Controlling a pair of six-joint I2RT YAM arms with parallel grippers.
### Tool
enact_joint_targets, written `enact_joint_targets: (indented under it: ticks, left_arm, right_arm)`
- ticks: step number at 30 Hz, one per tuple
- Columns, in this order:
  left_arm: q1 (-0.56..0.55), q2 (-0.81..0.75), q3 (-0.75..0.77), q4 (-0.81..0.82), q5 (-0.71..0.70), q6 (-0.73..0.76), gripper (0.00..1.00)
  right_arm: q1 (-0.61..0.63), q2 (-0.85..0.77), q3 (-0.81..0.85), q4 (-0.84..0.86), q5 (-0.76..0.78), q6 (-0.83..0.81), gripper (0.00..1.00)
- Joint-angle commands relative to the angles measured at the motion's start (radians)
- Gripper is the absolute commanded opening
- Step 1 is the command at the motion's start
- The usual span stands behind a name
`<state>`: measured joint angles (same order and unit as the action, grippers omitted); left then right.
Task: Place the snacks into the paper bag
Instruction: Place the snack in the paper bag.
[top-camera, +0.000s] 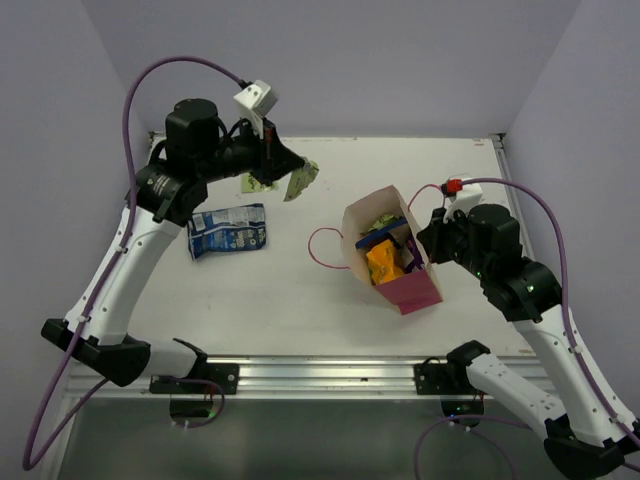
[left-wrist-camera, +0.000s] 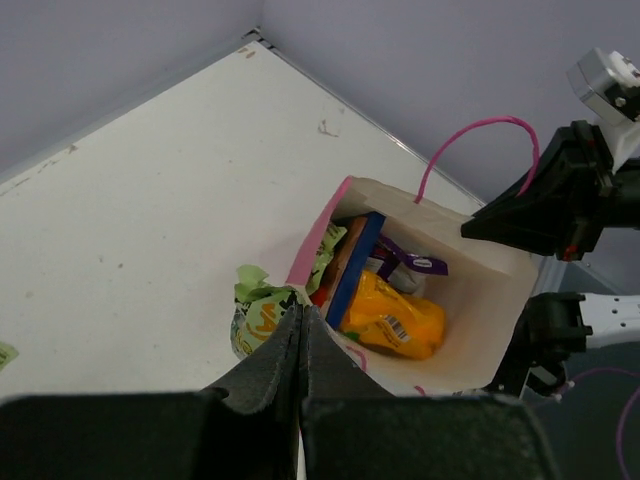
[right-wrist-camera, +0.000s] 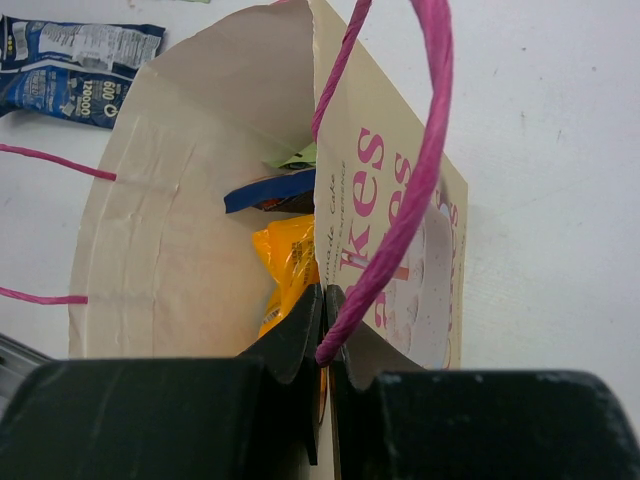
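Note:
The paper bag (top-camera: 418, 285) stands open mid-table, cream with a pink side. Inside it lie an orange packet (top-camera: 384, 260), a dark blue one (top-camera: 378, 240), a purple one (left-wrist-camera: 410, 262) and a green one (top-camera: 380, 220). My right gripper (top-camera: 420, 246) is shut on the bag's right wall at the rim (right-wrist-camera: 325, 300), beside the pink handle cord (right-wrist-camera: 400, 200). My left gripper (top-camera: 296, 170) is shut on a small green packet (top-camera: 302, 181) and holds it above the table, left of the bag (left-wrist-camera: 255, 315). A second dark blue packet (top-camera: 228, 231) and another green packet (top-camera: 255, 184) lie on the table.
The bag's other pink handle loop (top-camera: 322, 246) lies on the table to its left. The table's back edge (top-camera: 400, 138) meets the purple walls.

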<state>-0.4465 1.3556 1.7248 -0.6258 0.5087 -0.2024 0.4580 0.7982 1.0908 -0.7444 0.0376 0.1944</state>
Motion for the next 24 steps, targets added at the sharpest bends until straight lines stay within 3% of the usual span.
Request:
enact_joint_targets:
  ticks: [1, 24]
  left_arm:
    - [-0.072, 0.005, 0.044, -0.011, 0.044, -0.015, 0.0]
    - [-0.397, 0.135, 0.128, -0.081, -0.067, 0.021, 0.0]
  right_arm:
    - [0.002, 0.004, 0.037, 0.01, 0.005, 0.008, 0.05]
    - [0.002, -0.004, 0.024, 0.01, 0.005, 0.011, 0.05]
